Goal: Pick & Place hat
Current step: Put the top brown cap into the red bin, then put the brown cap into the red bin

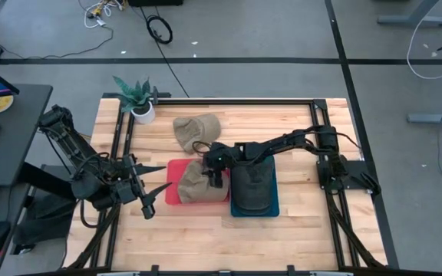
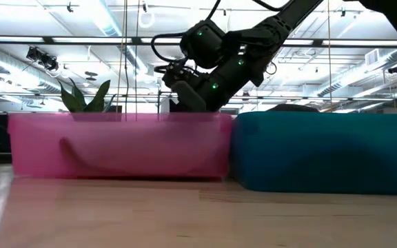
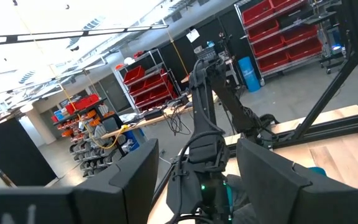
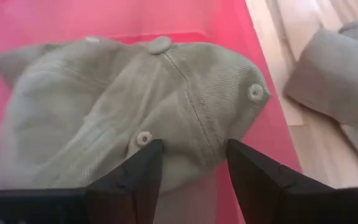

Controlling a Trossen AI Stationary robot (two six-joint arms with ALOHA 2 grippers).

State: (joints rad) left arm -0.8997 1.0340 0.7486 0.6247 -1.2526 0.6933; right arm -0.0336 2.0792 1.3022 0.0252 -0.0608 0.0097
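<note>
A khaki hat (image 1: 196, 184) (image 4: 135, 99) lies crown up in the red tray (image 1: 173, 172) (image 4: 73, 18). My right gripper (image 1: 219, 175) (image 4: 191, 149) (image 2: 185, 93) hovers open just above the hat's right side, fingers pointing down, above the tray's rim in the low view. A dark hat (image 1: 253, 184) rests in the blue tray (image 1: 271, 208) (image 2: 322, 151) beside it. A second khaki hat (image 1: 196, 129) (image 4: 337, 74) lies on the bare table, toward the far edge. My left gripper (image 1: 158, 189) (image 3: 197, 155) waits open, left of the red tray.
A potted plant (image 1: 139, 96) (image 2: 85, 96) stands at the far left corner of the table. The black frame rail (image 1: 236, 100) runs along the table's edges. Bare wood shows along the table's near edge (image 1: 206, 230) and to the right of the blue tray (image 1: 301, 192).
</note>
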